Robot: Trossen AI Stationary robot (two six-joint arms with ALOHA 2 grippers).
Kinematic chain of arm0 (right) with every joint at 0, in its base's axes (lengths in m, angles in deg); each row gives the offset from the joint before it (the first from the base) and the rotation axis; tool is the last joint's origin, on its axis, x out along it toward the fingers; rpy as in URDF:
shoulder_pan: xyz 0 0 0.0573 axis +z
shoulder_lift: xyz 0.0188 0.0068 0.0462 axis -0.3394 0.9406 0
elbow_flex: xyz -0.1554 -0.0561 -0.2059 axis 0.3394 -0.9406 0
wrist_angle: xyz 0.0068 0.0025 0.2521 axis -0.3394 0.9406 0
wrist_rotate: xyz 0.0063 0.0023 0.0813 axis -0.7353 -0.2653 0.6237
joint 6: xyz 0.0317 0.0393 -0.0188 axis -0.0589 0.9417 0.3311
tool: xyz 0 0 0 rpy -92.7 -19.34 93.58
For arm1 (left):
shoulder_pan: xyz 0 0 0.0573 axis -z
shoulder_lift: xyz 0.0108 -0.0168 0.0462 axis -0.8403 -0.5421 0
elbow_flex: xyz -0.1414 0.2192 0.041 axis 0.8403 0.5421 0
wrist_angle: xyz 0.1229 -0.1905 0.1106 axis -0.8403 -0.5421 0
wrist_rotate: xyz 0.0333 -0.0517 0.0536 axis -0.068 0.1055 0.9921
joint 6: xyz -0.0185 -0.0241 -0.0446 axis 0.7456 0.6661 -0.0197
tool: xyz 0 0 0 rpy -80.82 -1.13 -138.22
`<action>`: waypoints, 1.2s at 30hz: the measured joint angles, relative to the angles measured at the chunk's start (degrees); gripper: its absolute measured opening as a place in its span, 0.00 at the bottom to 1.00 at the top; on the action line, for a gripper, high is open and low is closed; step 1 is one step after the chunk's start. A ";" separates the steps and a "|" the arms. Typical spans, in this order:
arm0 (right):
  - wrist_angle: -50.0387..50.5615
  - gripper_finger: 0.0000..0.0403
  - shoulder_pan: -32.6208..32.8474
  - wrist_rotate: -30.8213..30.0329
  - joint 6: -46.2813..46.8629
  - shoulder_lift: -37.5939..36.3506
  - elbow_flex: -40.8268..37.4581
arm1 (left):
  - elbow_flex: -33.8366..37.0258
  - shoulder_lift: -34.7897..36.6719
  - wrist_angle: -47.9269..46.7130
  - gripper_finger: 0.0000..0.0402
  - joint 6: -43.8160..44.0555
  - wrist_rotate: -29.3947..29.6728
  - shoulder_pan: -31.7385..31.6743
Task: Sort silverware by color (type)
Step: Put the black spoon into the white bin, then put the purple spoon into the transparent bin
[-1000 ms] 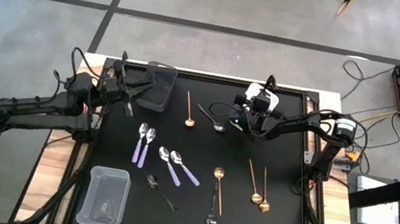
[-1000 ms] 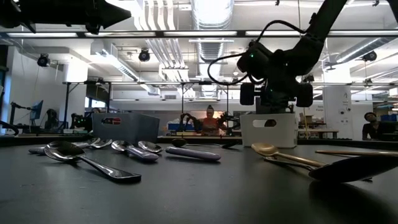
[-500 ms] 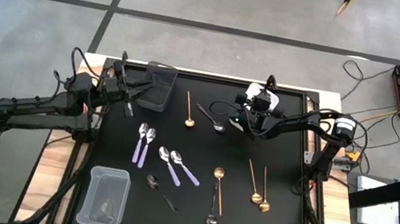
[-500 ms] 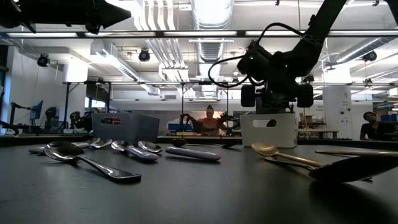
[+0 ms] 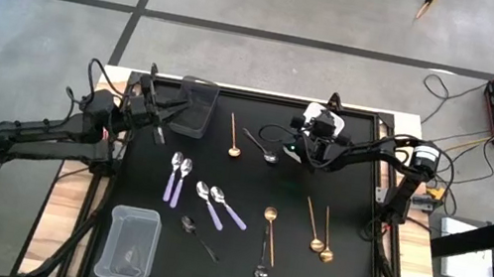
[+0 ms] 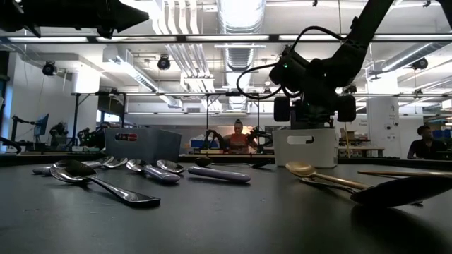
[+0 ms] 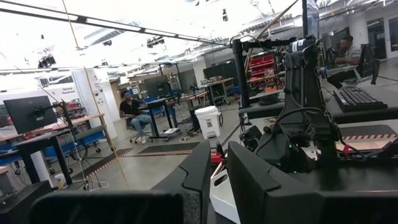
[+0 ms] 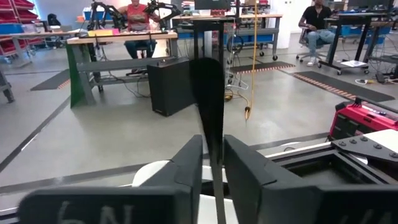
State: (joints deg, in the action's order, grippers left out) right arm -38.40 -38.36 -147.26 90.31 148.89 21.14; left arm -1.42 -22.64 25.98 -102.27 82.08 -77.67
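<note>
Right gripper [image 8: 211,163], seemingly pinching a dark spoon [image 8: 208,99] over the white bin [image 5: 316,118], should release it next.

Overhead looks straight down, low view level across — both share the table [image 5: 345,276]; wrists face outward.

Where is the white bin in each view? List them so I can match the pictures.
High: white bin at the mat's far edge, under the right gripper.
Low: right of centre, below that gripper.
Left wrist: probably the white shape under the far right arm.
Right wrist: white rim just beneath the gripper.
Shared landmark: the right gripper.
</note>
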 joint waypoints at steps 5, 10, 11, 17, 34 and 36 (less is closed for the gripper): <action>0.00 0.23 0.00 0.24 0.02 -0.02 0.00 | 0.00 0.00 0.00 0.10 0.00 -0.01 -0.01; -0.02 0.28 0.00 0.28 0.02 -0.02 0.00 | 0.00 0.00 0.00 0.10 0.00 -0.01 0.00; -0.03 0.28 0.01 0.28 0.02 -0.02 0.00 | 0.00 0.00 0.00 0.10 0.01 -0.01 0.00; -0.04 0.29 0.11 0.86 -0.23 -0.02 0.00 | 0.00 0.00 0.00 0.10 0.22 -0.01 -0.01; -0.09 0.36 0.83 1.95 -0.82 -0.07 0.15 | 0.00 0.02 0.00 0.10 1.09 -0.02 -0.02; -0.09 0.37 1.01 1.94 -0.83 -0.07 0.15 | 0.00 0.06 0.00 0.10 1.35 -0.02 0.00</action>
State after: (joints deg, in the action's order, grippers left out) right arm -38.49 -37.35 -145.32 89.48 148.83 21.30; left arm -1.42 -22.58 25.98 -100.92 82.06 -77.67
